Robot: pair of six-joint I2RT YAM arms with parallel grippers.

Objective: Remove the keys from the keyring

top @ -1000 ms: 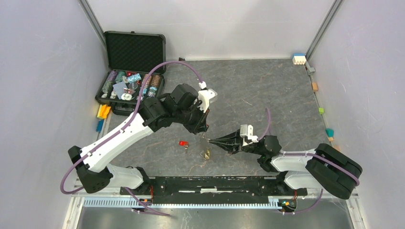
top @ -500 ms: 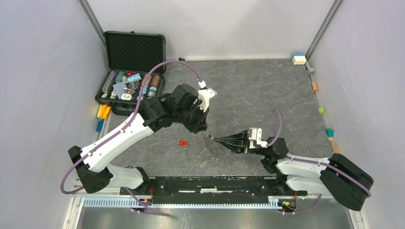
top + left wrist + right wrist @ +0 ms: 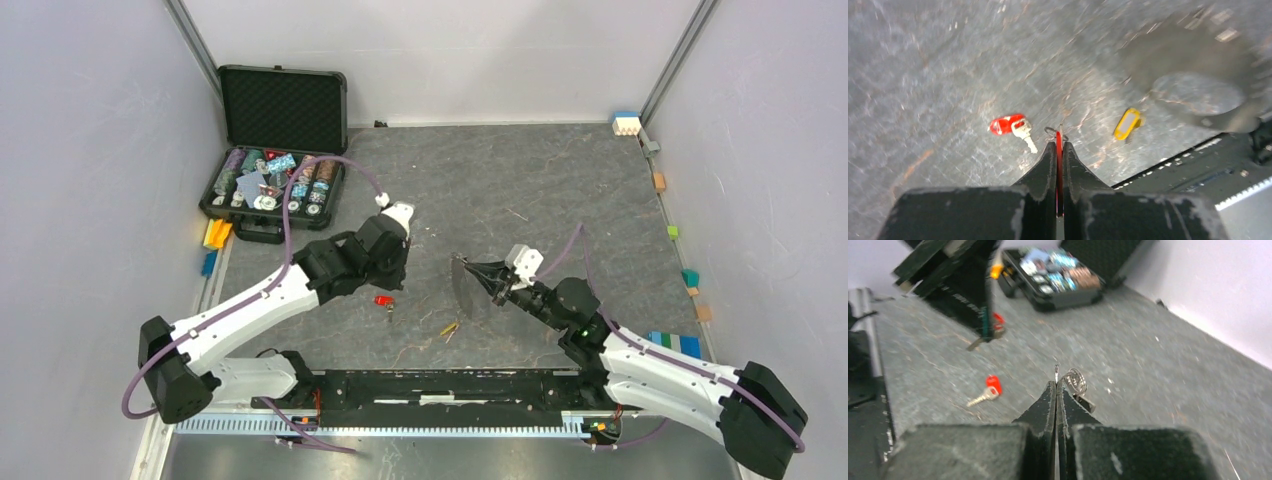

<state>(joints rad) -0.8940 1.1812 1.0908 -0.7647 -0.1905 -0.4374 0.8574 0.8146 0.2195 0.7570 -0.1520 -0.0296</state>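
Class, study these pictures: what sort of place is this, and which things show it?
Probably a robot-testing cell: pale lilac wall panels enclose a grey stone-patterned tabletop, with a white-and-black left arm and matching right arm mounted at its near edge.

An open black case [image 3: 283, 105] sits at the far left corner of your grey worktop [image 3: 520, 190], with poker chips [image 3: 275, 180] in its tray. Just beside it, at the left edge, you have yellow blocks [image 3: 217, 234] and a blue block [image 3: 208, 264]. Small coloured blocks [image 3: 673, 232] dot the right edge, with a white block [image 3: 627, 125] in the far right corner.
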